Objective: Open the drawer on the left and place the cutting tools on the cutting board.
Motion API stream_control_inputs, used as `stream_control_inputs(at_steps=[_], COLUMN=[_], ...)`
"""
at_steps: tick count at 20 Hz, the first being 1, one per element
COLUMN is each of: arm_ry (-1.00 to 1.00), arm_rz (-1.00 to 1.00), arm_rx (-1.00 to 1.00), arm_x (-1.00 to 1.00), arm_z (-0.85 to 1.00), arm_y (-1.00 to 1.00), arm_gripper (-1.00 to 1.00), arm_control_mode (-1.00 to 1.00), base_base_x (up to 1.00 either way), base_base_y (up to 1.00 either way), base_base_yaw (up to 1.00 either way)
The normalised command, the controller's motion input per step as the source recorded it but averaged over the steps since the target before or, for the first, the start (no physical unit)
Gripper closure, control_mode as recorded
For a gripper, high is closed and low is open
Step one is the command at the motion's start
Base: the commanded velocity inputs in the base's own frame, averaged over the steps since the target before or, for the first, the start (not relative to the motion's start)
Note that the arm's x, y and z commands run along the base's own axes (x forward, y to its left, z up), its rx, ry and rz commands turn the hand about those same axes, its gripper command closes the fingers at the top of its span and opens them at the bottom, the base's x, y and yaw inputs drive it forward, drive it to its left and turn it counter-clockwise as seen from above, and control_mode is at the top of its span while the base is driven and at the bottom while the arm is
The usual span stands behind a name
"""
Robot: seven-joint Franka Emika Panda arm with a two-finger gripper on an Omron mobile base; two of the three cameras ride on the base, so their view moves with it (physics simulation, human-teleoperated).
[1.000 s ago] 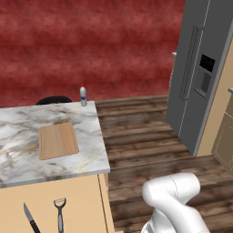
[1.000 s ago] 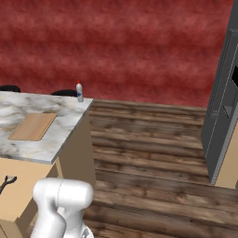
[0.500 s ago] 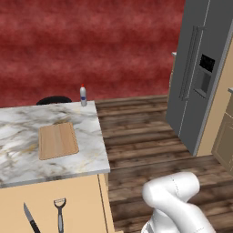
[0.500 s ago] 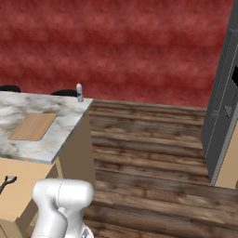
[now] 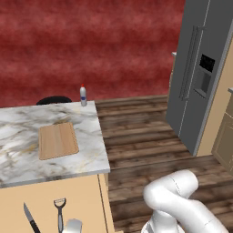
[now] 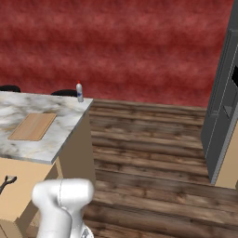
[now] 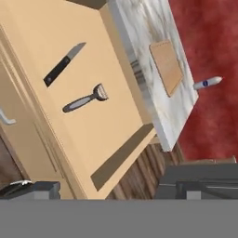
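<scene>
The drawer (image 7: 97, 116) stands pulled out from beneath the marble counter (image 5: 27, 159), its flat tan floor exposed. Inside lie both cutting tools, apart from each other and roughly parallel: the knife (image 7: 63, 64), black-handled with a pale blade, and beside it the peeler (image 7: 85, 99), grey-handled with its Y-head toward the counter side. In the left base view the knife (image 5: 31, 219) and the peeler (image 5: 59, 212) appear at the lower left, below the counter's edge; in the right base view the peeler (image 6: 6, 182) shows at the far left edge. The cutting board (image 5: 58, 140) lies flat on the marble top with nothing on it, well apart from the tools and set back from the counter's front edge; it is also seen in the right base view (image 6: 32, 126) and the hand view (image 7: 167, 66). A small white bottle (image 5: 83, 96) with a red cap stands upright near the counter's far corner. A grey refrigerator (image 5: 195, 77) stands to the right across the wooden floor (image 5: 136, 136). The gripper (image 7: 107, 188) hangs above the drawer's outer end, jaws spread wide, nothing between them, touching neither tool.
</scene>
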Motion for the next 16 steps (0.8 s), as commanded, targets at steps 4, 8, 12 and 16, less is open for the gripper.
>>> stream_control_inputs(at_steps=[4, 8, 12, 16], arm_ry=[0.26, 0.15, 0.15, 0.21], arm_rz=[0.08, 0.07, -0.01, -0.16], arm_rx=[0.02, 0.00, 0.01, 0.11], arm_x=[0.64, 0.52, 0.67, 0.56], arm_z=[0.16, 0.00, 0.00, 0.00], arm_y=[-0.16, 0.00, 0.00, 0.05], arm_gripper=[-1.00, -1.00, -1.00, -1.00], arm_control_mode=[-1.00, -1.00, -1.00, -1.00], base_base_x=[0.00, 0.00, 0.00, 0.00], base_base_y=[0.00, 0.00, 0.00, 0.00], base_base_yaw=[0.00, 0.00, 0.00, 0.00])
